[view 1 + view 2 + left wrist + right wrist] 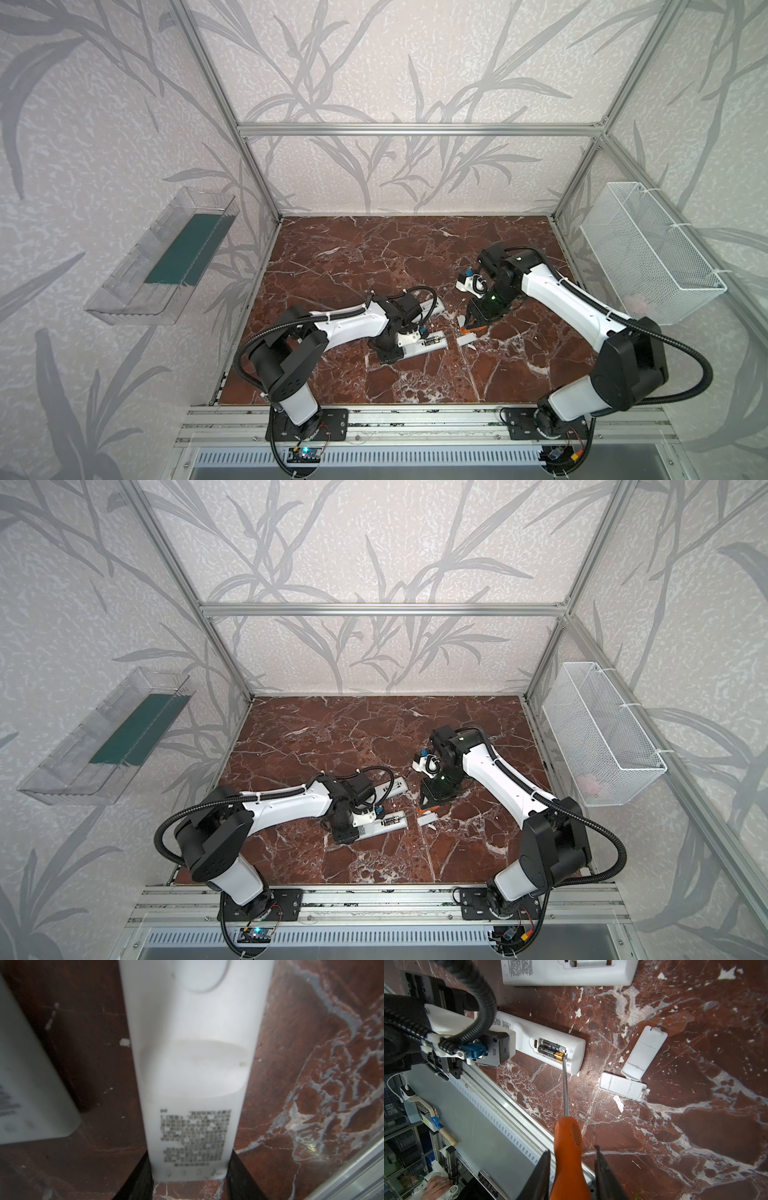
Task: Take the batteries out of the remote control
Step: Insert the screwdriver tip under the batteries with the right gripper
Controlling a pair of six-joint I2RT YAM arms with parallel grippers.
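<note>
black batteries (550, 1049), gold-orange marks

On the red-brown marbled tabletop (374, 257), near centre, two small white rectangular plastic covers (644, 1052) lie touching. A clear plastic tray (124, 293) hangs at nine o'clock, a white wire-mesh basket (648, 249) at three o'clock.

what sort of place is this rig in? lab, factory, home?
Most likely a lab robot cell, not a home: an aluminium extrusion frame with wallpapered panels boxes in a marble-patterned tabletop, and the right wrist view shows equipment shelving and a person's hand just past the table edge.
</note>
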